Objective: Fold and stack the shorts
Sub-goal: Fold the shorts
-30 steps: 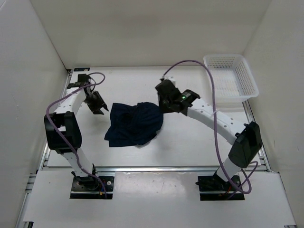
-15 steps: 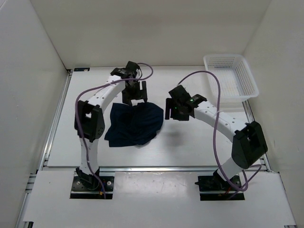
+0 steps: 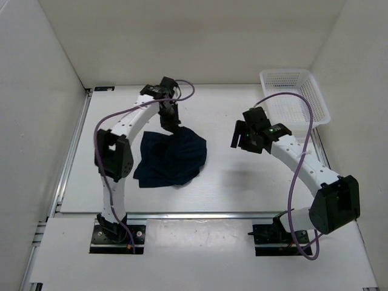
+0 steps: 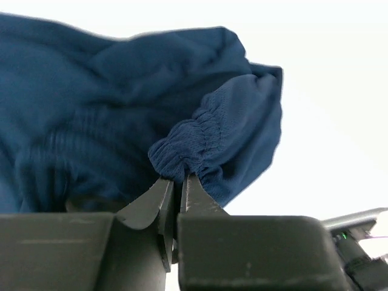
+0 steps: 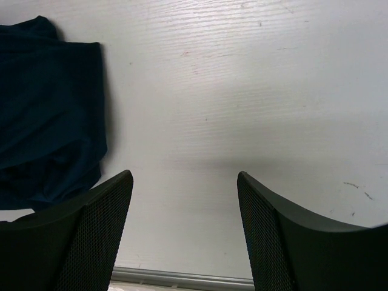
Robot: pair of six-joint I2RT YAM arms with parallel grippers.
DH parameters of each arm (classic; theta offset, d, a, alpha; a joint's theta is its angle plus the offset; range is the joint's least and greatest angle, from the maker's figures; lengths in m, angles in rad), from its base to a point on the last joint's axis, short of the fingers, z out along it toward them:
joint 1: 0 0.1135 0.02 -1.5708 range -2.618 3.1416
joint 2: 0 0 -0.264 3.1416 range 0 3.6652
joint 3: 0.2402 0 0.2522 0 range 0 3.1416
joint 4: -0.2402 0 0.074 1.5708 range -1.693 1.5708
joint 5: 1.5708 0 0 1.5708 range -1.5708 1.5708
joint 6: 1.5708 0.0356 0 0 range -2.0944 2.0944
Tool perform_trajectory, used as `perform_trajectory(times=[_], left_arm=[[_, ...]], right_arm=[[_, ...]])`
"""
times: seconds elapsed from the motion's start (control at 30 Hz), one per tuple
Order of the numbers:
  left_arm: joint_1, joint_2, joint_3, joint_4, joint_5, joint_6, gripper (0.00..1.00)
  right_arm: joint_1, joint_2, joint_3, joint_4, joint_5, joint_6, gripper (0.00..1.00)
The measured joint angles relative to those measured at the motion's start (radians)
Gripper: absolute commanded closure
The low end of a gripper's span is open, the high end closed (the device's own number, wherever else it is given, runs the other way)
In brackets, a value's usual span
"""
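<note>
Navy shorts (image 3: 171, 159) lie crumpled left of centre on the table (image 3: 242, 182), the left hand (image 4: 177, 182) clenched on a thin pinch of gathered waistband (image 4: 200, 136) at their far edge. The right hand (image 5: 183, 179) hangs released, well to the right. So slight a grip could slip on lifting.

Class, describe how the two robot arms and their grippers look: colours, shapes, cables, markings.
The left arm and right arm have white links and bulky black joints; a purple cable loops along each. The left gripper and right gripper are black, the right's fingers finely mesh-textured.
</note>
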Motion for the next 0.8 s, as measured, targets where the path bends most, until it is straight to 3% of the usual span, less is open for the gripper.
perform_trajectory(times=[0.23,0.4,0.43,0.47,0.57,0.6,0.67,0.8], left_arm=[[0.083,-0.340,-0.181,-0.010,-0.006,-0.009,0.90],[0.161,-0.412,-0.353,-0.004,-0.046,-0.023,0.90],[0.176,-0.408,-0.389,-0.001,-0.057,-0.027,0.82],[0.188,-0.402,-0.425,0.005,-0.070,-0.031,0.47],[0.240,-0.386,-0.524,0.029,-0.083,-0.039,0.24],[0.262,-0.382,-0.549,0.040,-0.080,-0.043,0.10],[0.300,-0.373,-0.582,0.053,-0.072,-0.044,0.00],[0.341,-0.389,-0.614,0.081,-0.049,-0.045,0.00]], right_arm=[[-0.012,0.000,-0.010,-0.001,-0.010,-0.018,0.26],[-0.012,-0.001,-0.014,0.000,-0.016,-0.021,0.26],[-0.012,-0.002,-0.019,-0.001,-0.018,-0.023,0.26],[-0.012,-0.002,-0.024,0.000,-0.019,-0.025,0.26],[-0.012,-0.003,-0.036,-0.002,-0.027,-0.031,0.19],[-0.012,-0.003,-0.038,-0.001,-0.033,-0.037,0.18],[-0.012,-0.003,-0.039,-0.001,-0.050,-0.045,0.14],[-0.005,0.008,-0.040,0.002,-0.093,-0.063,0.09]])
